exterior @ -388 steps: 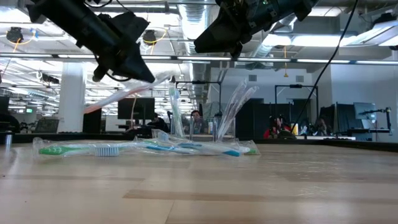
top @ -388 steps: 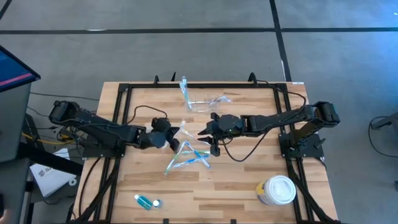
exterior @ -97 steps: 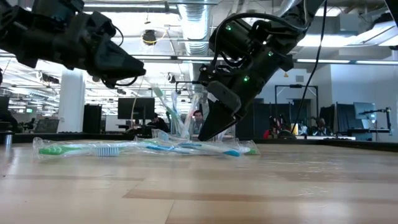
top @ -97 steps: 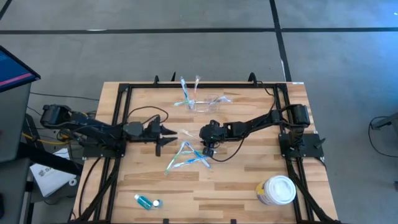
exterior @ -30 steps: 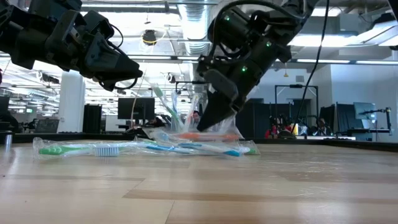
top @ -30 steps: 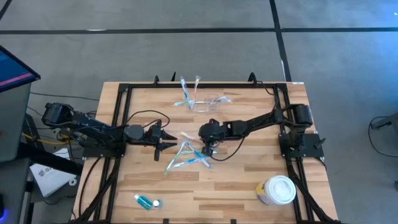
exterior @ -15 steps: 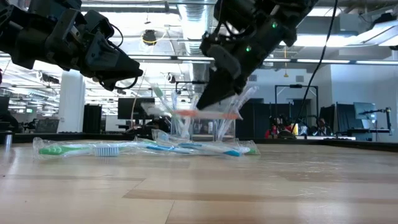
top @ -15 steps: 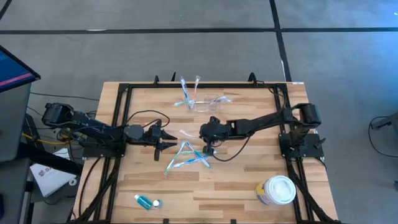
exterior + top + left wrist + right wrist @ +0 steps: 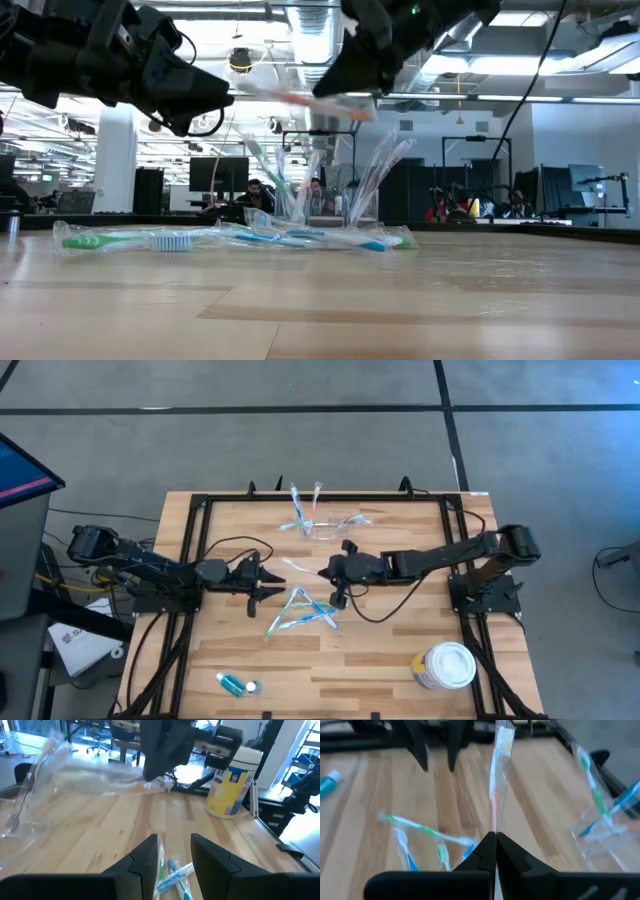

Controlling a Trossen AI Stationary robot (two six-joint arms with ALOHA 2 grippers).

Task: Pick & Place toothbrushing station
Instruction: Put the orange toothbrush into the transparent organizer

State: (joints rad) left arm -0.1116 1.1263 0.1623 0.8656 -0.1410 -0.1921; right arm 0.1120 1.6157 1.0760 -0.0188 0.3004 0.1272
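My right gripper (image 9: 330, 570) hangs above the table's middle, shut on an orange toothbrush in a clear wrapper (image 9: 300, 100). The brush sticks out toward my left gripper (image 9: 268, 578), which stands open with nothing between its fingers (image 9: 150, 857). The toothbrushing station (image 9: 337, 523), a clear low holder, rests on its base near the far edge. Several wrapped toothbrushes (image 9: 301, 508) stand in it. Several more wrapped brushes (image 9: 300, 610) lie flat in a loose pile below the two grippers. My right gripper pinches the wrapped toothbrush by one end (image 9: 494, 827) between its two shut fingers. The fingers come from the table's right, slanting down, and the brush runs on in line with them. It hangs about level, clear of the table and of the pile.
A round white-lidded tub (image 9: 445, 665) stands at the near right corner. A small teal tube (image 9: 238, 684) lies near the front edge on the left. A black frame (image 9: 200, 505) runs around the tabletop.
My right gripper has risen from the pile with the orange toothbrush and drawn a little toward the table's right. The brush, low over the pile a second ago, is now lifted well clear and stays about level.
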